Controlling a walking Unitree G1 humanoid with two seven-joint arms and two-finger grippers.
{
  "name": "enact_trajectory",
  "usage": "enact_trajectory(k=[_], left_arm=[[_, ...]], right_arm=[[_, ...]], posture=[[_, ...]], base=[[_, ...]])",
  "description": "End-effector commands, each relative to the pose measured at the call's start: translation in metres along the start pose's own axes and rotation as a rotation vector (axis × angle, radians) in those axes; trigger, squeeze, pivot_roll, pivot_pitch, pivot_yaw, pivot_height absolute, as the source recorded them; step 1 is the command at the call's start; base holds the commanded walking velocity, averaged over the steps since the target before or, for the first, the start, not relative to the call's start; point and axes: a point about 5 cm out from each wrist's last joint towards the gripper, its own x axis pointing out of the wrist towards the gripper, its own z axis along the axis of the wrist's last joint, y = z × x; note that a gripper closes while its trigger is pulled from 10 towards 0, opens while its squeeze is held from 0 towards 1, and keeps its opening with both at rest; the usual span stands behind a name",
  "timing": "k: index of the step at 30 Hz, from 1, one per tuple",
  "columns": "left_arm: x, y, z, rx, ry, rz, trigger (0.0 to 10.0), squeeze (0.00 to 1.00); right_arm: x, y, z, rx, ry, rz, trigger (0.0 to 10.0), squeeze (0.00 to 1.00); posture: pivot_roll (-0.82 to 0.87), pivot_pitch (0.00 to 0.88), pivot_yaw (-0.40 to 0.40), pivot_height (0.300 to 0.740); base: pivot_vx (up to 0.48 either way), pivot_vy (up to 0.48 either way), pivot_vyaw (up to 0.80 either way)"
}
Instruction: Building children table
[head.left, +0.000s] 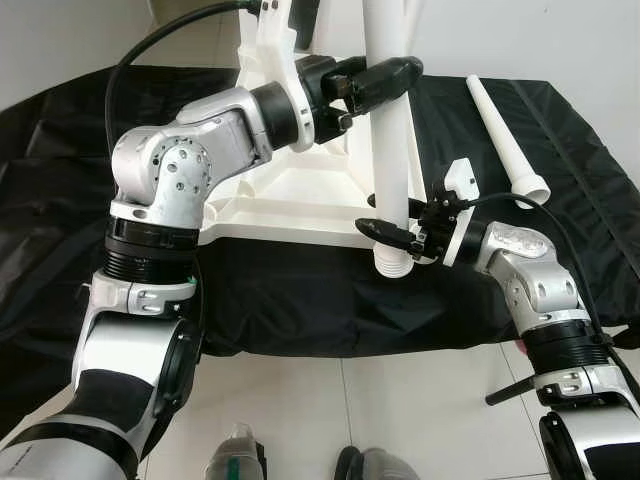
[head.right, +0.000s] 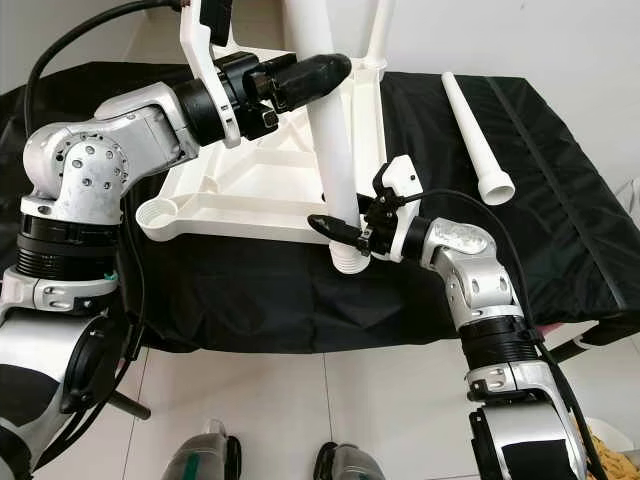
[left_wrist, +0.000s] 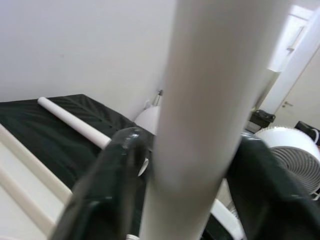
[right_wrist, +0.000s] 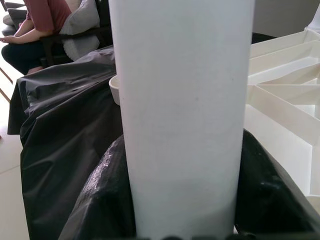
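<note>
Left eye view: both tools (left (head.left: 385, 80), right (head.left: 392, 233)) clamp table leg (head.left: 390, 150).

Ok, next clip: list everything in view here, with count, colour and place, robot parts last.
Tabletop: one, white, upside down on the cloth, ribs up.
Held leg: one, white, upright at the tabletop's near edge, threaded end down.
Spare leg: one, white, lying on the cloth to the right.
Cloth: one, black, draped over the work surface.
Fan: one, white, in the background of the left wrist view.
Person: one, seated, in the background of the right wrist view.
Left gripper: black fingers shut on the held leg, high up.
Right gripper: black fingers shut on the held leg, low down.
</note>
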Motion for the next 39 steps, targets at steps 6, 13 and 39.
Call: enact_trajectory(k=[6,13,39], left_arm=[[0.0,-0.022,0.012,0.021,-0.034,-0.307,0.0,0.0],[0.005,-0.019,0.013,0.082,-0.025,-0.237,10.0,0.0],[0.028,0.02,0.023,0.293,0.04,0.364,10.0,0.0]], right_arm=[[-0.002,-0.002,0.007,-0.009,-0.02,0.014,10.0,0.0],[0.0,-0.005,0.009,-0.003,-0.032,-0.027,10.0,0.0],[0.039,-0.019,0.018,-0.093,-0.083,-0.552,10.0,0.0]], posture=[[0.08,0.02,-0.042,0.74],[0.08,0.014,-0.043,0.74],[0.08,0.019,-0.035,0.74]], base=[[0.0,0.0,0.0],[0.0,0.0,0.0],[0.0,0.0,0.0]])
